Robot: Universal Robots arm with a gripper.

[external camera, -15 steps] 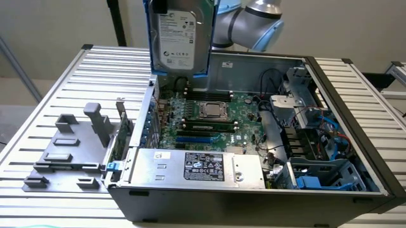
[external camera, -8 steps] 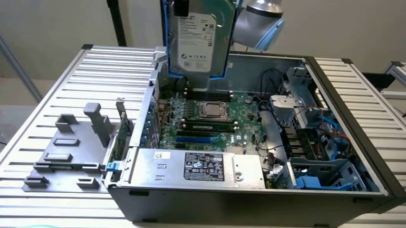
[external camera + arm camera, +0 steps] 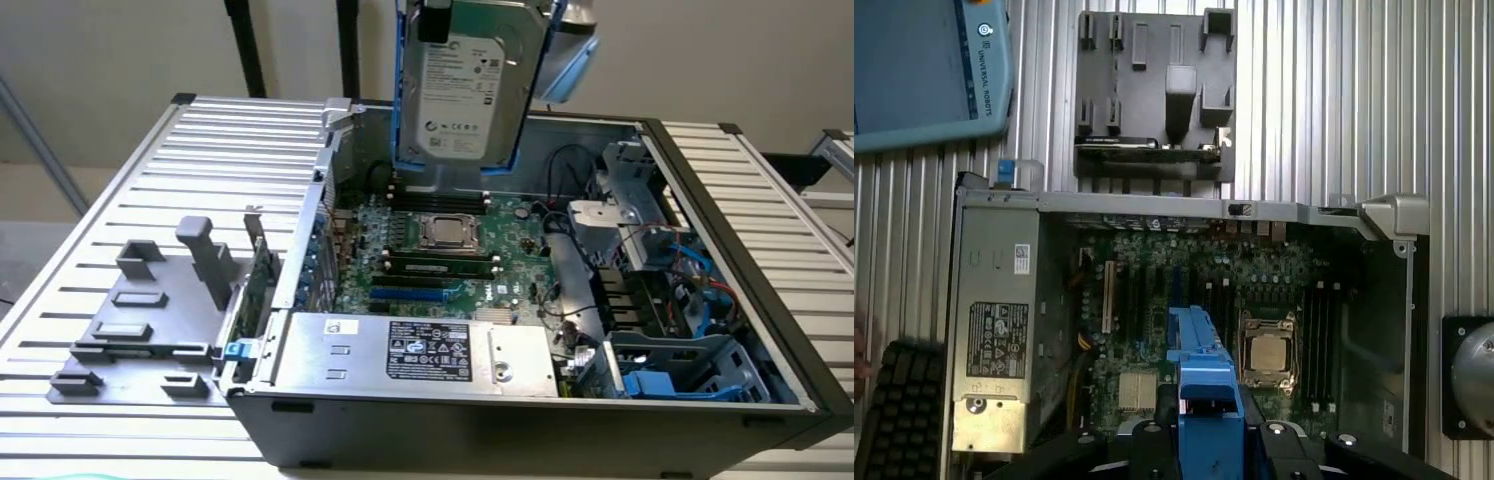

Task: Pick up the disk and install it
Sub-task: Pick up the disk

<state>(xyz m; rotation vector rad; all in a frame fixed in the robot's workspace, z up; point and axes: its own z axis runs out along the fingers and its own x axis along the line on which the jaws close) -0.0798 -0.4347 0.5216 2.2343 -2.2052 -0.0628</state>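
Note:
The disk (image 3: 461,95), silver-grey with a white label and blue carrier rails, hangs upright in the air above the far side of the open computer case (image 3: 747,250). My gripper (image 3: 435,20) is shut on its top edge, and most of the gripper lies beyond the picture's upper edge. In the wrist view the disk's blue rail (image 3: 1204,395) stands edge-on between the dark gripper (image 3: 1204,445) parts. Below it lie the motherboard (image 3: 1254,290) and the processor socket (image 3: 1266,350).
Inside the case are a silver power-supply box (image 3: 414,350) at the near side and blue drive bays (image 3: 674,380) at the exterior view's right. A grey plastic fixture (image 3: 147,320) with upright posts sits on the slatted table (image 3: 240,130). A teach pendant (image 3: 924,70) and a keyboard (image 3: 899,420) lie beside the case.

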